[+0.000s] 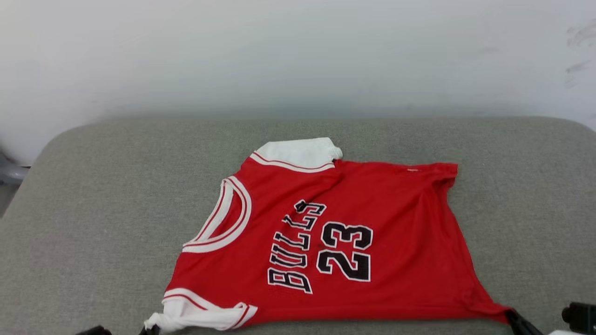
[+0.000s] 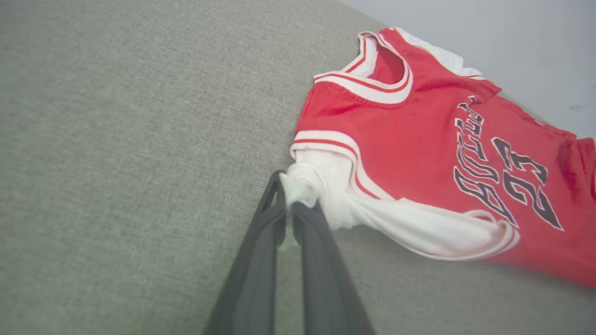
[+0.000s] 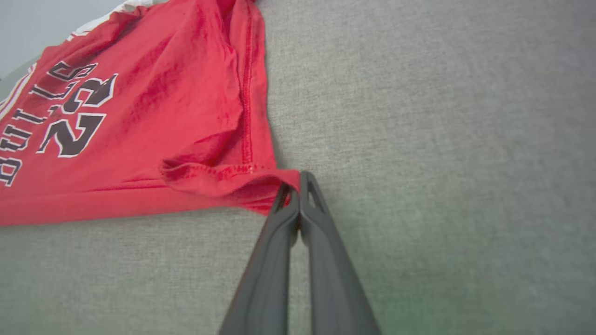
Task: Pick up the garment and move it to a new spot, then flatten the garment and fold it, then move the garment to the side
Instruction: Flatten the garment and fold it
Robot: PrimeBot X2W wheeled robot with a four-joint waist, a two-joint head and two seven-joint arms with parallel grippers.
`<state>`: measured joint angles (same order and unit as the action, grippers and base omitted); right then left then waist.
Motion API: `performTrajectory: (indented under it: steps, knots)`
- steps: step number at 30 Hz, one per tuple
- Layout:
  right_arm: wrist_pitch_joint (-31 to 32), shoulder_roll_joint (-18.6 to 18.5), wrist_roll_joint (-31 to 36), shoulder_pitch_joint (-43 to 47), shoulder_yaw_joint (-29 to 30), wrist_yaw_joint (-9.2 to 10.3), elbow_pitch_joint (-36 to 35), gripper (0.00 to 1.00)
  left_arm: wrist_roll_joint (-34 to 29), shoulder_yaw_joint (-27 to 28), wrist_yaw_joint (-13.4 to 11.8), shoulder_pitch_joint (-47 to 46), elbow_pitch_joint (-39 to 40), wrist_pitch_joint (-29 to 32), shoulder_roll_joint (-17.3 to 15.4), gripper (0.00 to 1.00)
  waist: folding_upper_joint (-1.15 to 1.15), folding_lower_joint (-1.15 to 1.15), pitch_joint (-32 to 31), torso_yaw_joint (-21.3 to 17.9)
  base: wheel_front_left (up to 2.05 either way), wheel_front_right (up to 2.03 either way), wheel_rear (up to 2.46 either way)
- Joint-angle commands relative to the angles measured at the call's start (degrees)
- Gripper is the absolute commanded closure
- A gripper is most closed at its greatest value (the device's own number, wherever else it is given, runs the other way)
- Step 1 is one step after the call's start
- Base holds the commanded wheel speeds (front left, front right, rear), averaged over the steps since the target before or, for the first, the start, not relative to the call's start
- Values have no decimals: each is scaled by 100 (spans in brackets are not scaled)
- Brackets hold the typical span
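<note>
1. Left gripper (image 2: 289,201): fingers drawn tight together on the near white sleeve end (image 2: 321,181). White cloth bunches into a knot at the tips.
2. Right gripper (image 3: 298,188): fingers pressed together on the near-right hem corner (image 3: 265,179) of the garment (image 1: 372,209). Red cloth is pulled to a point there.
3. Head view gives the whole outline. Garment lies front up on the grey cushion (image 1: 93,209), roughly centred left to right, its near edge close to the cushion's near side. Pale wall (image 1: 298,56) stands behind. Both grippers are cut off at the bottom edge of this view, but fingertips still show at the held cloth.
4. Left wrist view adds the clamp detail, plus slack sleeve cloth trailing right along the near edge.
5. Right wrist view adds the stitched hem (image 3: 246,93) and a small fold-over at the held corner.
6. Head view also gives the far sleeve end (image 1: 298,151), white and lying flat, and the far corner of the hem, slightly rumpled.
7. Long axis: left to right. Neckline (image 1: 228,218) points left, hem right. Near edge is stretched straight between the two grippers.
8. Lettering (image 1: 326,251), "BULLS" and "23", lies on its side. It reads from near to far, letter tops toward the left.
</note>
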<state>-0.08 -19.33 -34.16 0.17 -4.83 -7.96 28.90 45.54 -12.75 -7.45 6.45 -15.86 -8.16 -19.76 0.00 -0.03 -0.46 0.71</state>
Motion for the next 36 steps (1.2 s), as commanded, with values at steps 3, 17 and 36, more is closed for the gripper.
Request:
performTrajectory:
  steps: [3,17,36]
  knots:
    - [399,174,287,664,518,75,-738,100,17,67,-348,541,648,139,-122,100,0,3,-99,32,0,0,0]
    - [2702,1401,1444,1707,1572,52,-3726,100,-264,-281,-766,741,2513,849,-386,100,0,3,20,-12,0,0,0]
    - [2388,852,1403,-436,612,50,-2333,73,-339,-695,50,-1608,684,901,-17,99,0,3,1493,-112,0,0,0]
